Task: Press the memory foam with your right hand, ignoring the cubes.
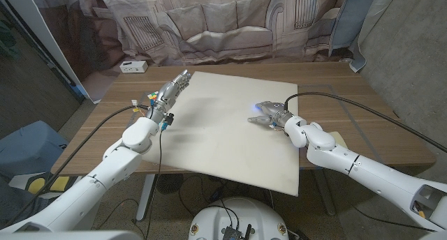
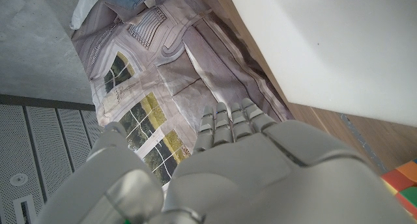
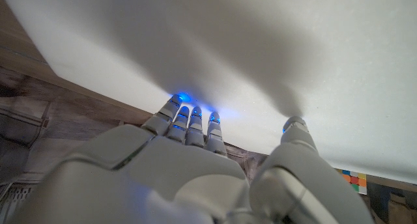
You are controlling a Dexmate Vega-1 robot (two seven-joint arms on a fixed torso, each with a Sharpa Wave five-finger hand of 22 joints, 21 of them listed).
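Now | right hand (image 1: pixel 269 114) holds nothing, fingers spread, tips glowing blue on the memory foam (image 1: pixel 230 128) | foam lies flat on the bench (image 1: pixel 363 121) | step: pressing | next: push down more | left hand (image 1: pixel 171 88) waits open by cubes (image 1: pixel 150 99)

A makeshift robot lab: a wooden table (image 1: pixel 377 121) stands before a printed backdrop cloth (image 1: pixel 223 24) hung over bare concrete walls (image 1: pixel 412 51), with cables (image 1: pixel 174 191) trailing on the floor beneath and a white box (image 1: pixel 133 66) on the tabletop.
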